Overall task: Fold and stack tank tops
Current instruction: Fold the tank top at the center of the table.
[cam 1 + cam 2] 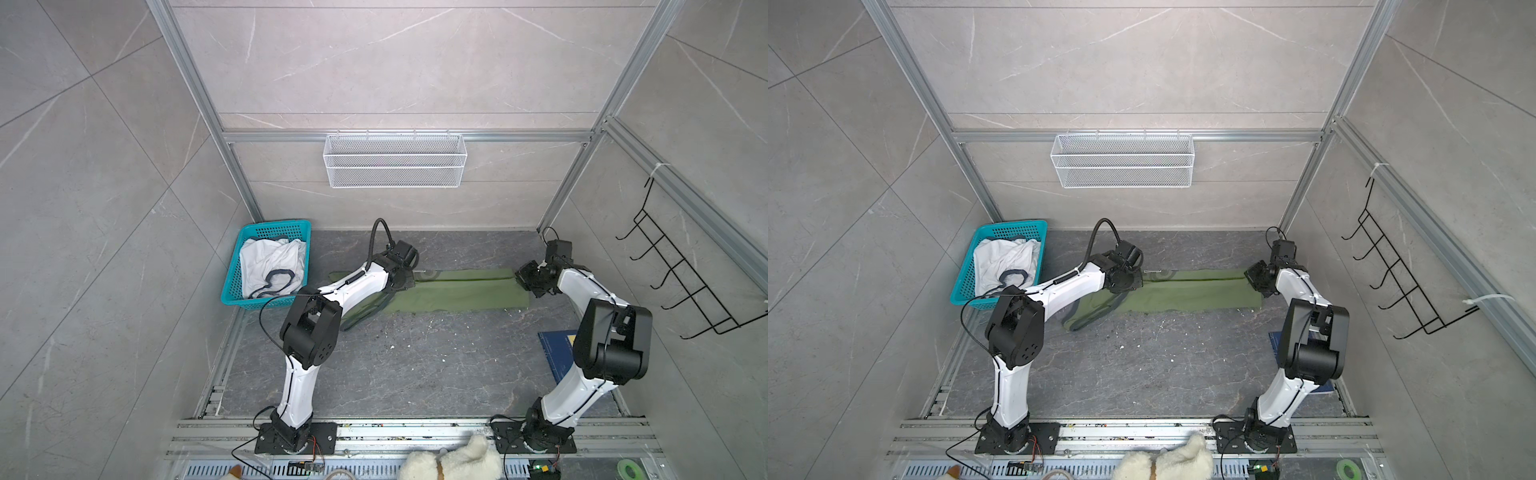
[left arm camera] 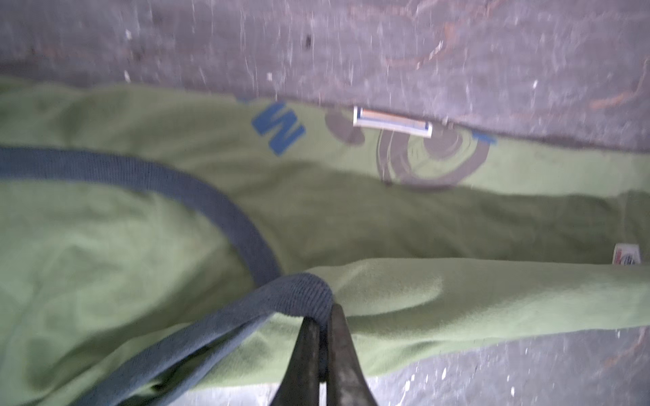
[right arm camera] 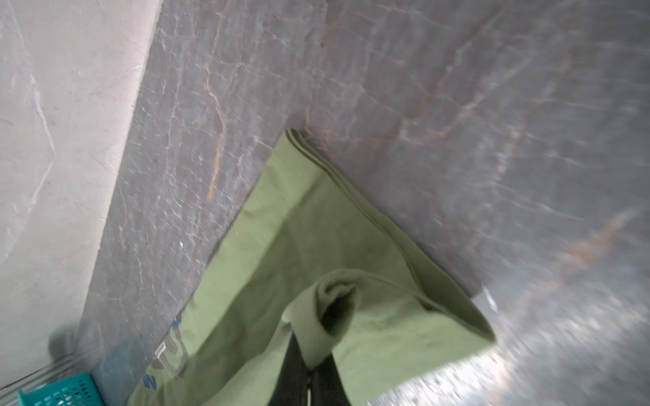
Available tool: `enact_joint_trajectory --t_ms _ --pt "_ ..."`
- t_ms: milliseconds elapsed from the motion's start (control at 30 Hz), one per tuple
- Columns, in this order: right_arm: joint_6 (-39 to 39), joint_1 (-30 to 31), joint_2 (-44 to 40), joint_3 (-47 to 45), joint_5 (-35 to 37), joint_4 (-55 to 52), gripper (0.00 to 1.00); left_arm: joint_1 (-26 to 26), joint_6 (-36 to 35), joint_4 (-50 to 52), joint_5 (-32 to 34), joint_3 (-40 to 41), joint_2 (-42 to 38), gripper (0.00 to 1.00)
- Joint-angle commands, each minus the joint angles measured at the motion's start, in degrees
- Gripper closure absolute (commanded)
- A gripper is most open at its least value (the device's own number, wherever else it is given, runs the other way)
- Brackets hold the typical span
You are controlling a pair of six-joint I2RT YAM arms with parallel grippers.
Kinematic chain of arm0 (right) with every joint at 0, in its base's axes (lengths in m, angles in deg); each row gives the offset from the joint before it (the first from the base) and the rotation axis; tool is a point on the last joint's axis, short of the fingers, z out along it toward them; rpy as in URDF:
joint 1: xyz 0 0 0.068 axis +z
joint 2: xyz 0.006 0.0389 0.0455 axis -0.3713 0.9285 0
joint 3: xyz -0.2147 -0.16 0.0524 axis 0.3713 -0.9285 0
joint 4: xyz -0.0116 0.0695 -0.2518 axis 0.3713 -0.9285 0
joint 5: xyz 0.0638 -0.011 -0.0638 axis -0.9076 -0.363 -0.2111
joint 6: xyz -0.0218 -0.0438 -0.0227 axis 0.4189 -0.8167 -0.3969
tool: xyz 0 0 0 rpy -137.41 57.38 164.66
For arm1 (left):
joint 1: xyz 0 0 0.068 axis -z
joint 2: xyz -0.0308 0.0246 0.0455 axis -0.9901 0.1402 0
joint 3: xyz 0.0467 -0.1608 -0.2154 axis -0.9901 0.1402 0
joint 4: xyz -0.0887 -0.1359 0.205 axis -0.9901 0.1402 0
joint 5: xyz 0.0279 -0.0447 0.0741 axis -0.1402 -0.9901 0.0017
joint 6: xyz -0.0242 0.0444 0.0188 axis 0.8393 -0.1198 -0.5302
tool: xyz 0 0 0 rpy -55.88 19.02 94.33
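Olive green tank top [image 2: 457,298], left wrist view: it lies lengthwise on the table with its near long edge lifted. The left gripper [image 2: 322,318] is clamped tight on the navy trim [image 2: 295,288] of an armhole. The picture is blurred.

Right wrist view: the right gripper [image 3: 311,365] is closed on a rolled pinch of the hem [image 3: 334,305] at the opposite end. The layered hem corner beyond it lies flat.

Judgement: a lengthwise fold appears to be in hand. Both ends should travel together, low and level, so the span between them stays taut and the carried edge lands parallel to the far one. Uneven pace would skew the crease, and the loose straps may trail.

In both top views the garment sits toward the back of the dark marbled tabletop [image 1: 415,365], which is scuffed and flecked white. The white tank top [image 1: 270,266] lies crumpled in the teal basket [image 1: 232,270] at back left. The walls are grey tile, with a wire basket [image 1: 395,166] on the rear rail and a black hook rack [image 1: 685,261] at right. A blue board [image 1: 557,349] lies by the right arm, and a plush toy [image 1: 457,461] is at the front.
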Motion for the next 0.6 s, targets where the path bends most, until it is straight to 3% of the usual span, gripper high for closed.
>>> enact_joint_trajectory --t_ms 0,567 --pt "1.33 1.55 3.47 4.25 -0.53 0.41 0.96 -0.93 -1.53 3.0 -0.72 -4.79 3.13 1.0" --pt "1.31 3.1 11.88 11.02 5.88 -3.69 0.93 -4.63 -2.25 6.98 -1.98 -16.18 14.2 1.0"
